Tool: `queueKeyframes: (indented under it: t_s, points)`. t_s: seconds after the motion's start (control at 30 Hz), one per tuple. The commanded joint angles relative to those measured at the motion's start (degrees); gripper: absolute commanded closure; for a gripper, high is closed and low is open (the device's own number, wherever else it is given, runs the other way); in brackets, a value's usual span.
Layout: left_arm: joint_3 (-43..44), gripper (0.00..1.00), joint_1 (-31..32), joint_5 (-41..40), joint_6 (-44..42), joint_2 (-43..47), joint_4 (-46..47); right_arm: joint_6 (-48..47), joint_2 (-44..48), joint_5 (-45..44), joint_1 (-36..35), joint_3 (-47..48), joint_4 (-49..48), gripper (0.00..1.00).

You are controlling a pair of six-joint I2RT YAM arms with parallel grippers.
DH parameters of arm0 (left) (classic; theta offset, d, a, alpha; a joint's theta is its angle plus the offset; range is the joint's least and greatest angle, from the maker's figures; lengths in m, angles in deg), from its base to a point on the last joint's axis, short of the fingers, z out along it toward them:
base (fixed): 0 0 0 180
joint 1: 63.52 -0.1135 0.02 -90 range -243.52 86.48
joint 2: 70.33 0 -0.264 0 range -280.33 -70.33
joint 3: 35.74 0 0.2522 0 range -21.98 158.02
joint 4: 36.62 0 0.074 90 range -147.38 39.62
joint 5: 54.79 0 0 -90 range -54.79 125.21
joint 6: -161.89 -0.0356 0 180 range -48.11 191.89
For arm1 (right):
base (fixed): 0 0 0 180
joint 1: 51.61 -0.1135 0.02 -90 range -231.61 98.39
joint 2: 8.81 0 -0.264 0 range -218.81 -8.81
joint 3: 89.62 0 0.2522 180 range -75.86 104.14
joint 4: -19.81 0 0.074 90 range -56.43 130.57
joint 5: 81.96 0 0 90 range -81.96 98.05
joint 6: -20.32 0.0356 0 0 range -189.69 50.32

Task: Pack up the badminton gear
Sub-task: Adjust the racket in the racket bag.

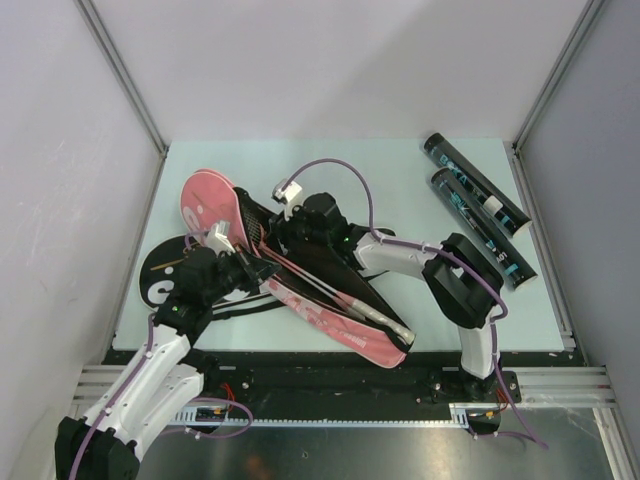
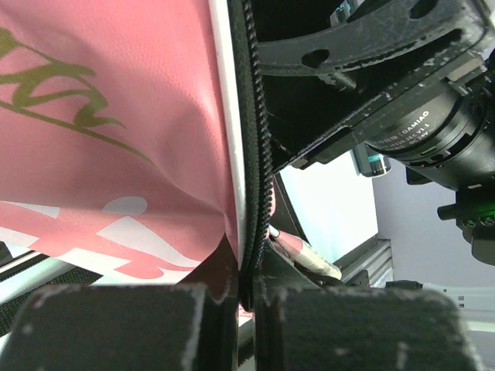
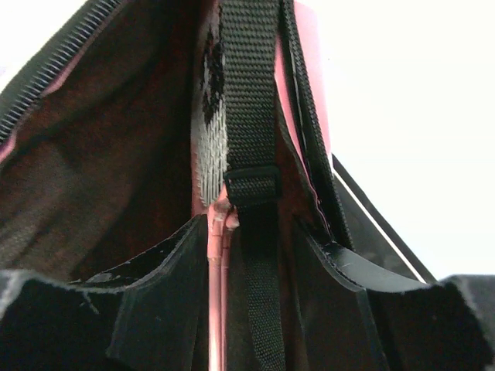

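A pink racket bag (image 1: 205,200) lies open on the table, left of centre. Two thin pink rackets (image 1: 320,290) lie inside it, their pale handles (image 1: 385,322) toward the front edge. My left gripper (image 1: 243,268) is shut on the bag's black zipper edge (image 2: 251,154), holding the flap up. My right gripper (image 1: 272,238) is inside the bag's mouth. Its jaws stand apart, with the pink racket shafts (image 3: 215,294) and a black webbing strap (image 3: 251,116) between them. Two long dark tubes (image 1: 475,185) with teal print lie side by side at the back right. No shuttlecocks show.
A black cover with white print (image 1: 160,275) lies under my left arm at the table's left edge. The right arm's elbow (image 1: 460,285) hangs over the front right of the table. Grey walls close in both sides.
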Motion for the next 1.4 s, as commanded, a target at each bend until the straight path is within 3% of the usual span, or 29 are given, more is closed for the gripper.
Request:
queueKeyframes:
  t_s: [0.0, 0.13, 0.17, 0.23, 0.4, 0.47, 0.57, 0.73, 0.87, 0.93, 1.0, 1.13, 1.17, 1.2, 1.23, 1.27, 1.37]
  points:
    - [-0.5, 1.0, 0.4, 2.5, -0.5, 0.7, 1.2, -0.8, -1.4, -0.2, -0.4, 3.6, -5.6, 0.5]
    - [-0.6, 1.0, 0.4, 2.3, -0.5, 1.5, 1.1, -3.5, -4.2, -3.0, -1.3, 7.9, -2.0, 0.58]
    - [-0.5, 1.0, 0.4, 2.4, -0.4, 1.4, 1.1, -4.1, -4.7, -3.0, -1.4, 8.7, -0.9, 0.72]
    - [-0.4, 1.0, 0.4, 2.4, -0.5, 1.3, 1.2, -4.5, -3.9, -4.1, -1.8, 9.2, 1.3, 0.83]
    - [-0.1, 1.0, 0.4, 2.2, -0.6, 0.2, 1.0, -3.5, 1.5, -3.6, -1.0, 6.9, 4.6, 0.87]
    - [-0.1, 1.0, 0.4, 2.1, -0.6, 0.0, 1.0, -3.0, 2.4, -1.8, -0.3, 6.9, 6.0, 0.82]
    - [-0.1, 0.99, 0.4, 1.9, -0.6, 0.3, 1.0, -1.3, 2.9, 4.0, 0.7, 6.7, 7.0, 0.52]
    - [0.0, 1.0, 0.4, 1.8, -0.9, 0.9, 1.0, -0.9, 0.2, 6.7, 0.9, 6.4, 6.4, 0.54]
    - [0.2, 1.0, 0.4, 2.1, -0.8, 0.6, 1.0, -1.4, -0.7, 6.6, 0.6, 5.9, 4.9, 0.87]
    - [0.2, 0.99, 0.4, 1.9, -0.8, 0.6, 1.1, -1.6, -0.8, 5.9, 0.5, 5.9, 4.4, 0.87]
    - [0.1, 1.0, 0.4, 1.8, -0.6, 0.5, 1.1, -2.3, -1.0, 4.5, 0.4, 5.9, 3.8, 1.0]
    - [0.2, 1.0, 0.4, 1.8, -0.9, 0.5, 1.1, -3.6, 0.1, 1.5, -0.4, 5.7, 4.6, 1.0]
    - [0.1, 1.0, 0.4, 1.7, -0.8, 0.6, 1.0, -3.6, 0.7, 2.4, -0.3, 5.5, 5.2, 0.99]
    - [0.2, 1.0, 0.4, 1.9, -0.9, 0.5, 1.1, -3.2, 1.0, 2.4, -0.3, 5.0, 4.9, 0.86]
    - [0.2, 1.0, 0.4, 2.0, -0.9, 0.3, 1.1, -3.0, 1.2, 2.2, -0.3, 3.5, 4.1, 0.56]
    - [0.3, 1.0, 0.4, 2.2, -0.9, 0.2, 1.1, -3.1, 1.1, 1.7, -0.3, 3.0, 3.4, 0.5]
    - [0.2, 1.0, 0.4, 2.5, -0.8, 0.2, 1.1, -3.0, 0.1, 1.7, -0.5, 2.8, 3.1, 0.46]
